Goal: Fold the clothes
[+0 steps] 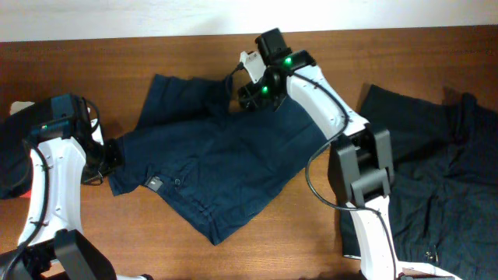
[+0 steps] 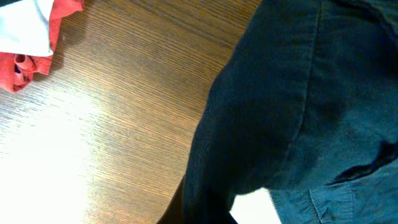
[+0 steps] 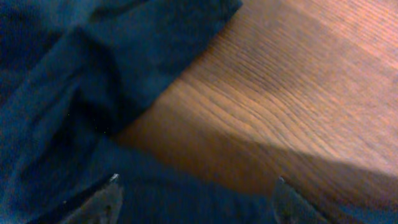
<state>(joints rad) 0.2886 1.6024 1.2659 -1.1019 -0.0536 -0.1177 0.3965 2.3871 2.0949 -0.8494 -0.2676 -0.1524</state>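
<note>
A brown wood-grain tabletop (image 1: 156, 245) fills most of the overhead view, with a pale strip of wall (image 1: 117, 17) along the top edge. In the left wrist view, a crumpled red and white cloth (image 2: 25, 37) lies on the tabletop in the upper left corner.

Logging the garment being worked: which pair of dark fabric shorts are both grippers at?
The navy blue fabric shorts spread in the middle; the near-black fabric shorts lie untouched at the far right.

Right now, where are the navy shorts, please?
Overhead view: navy shorts lie mid-table, left hand at their left edge, right hand at their far edge.
</note>
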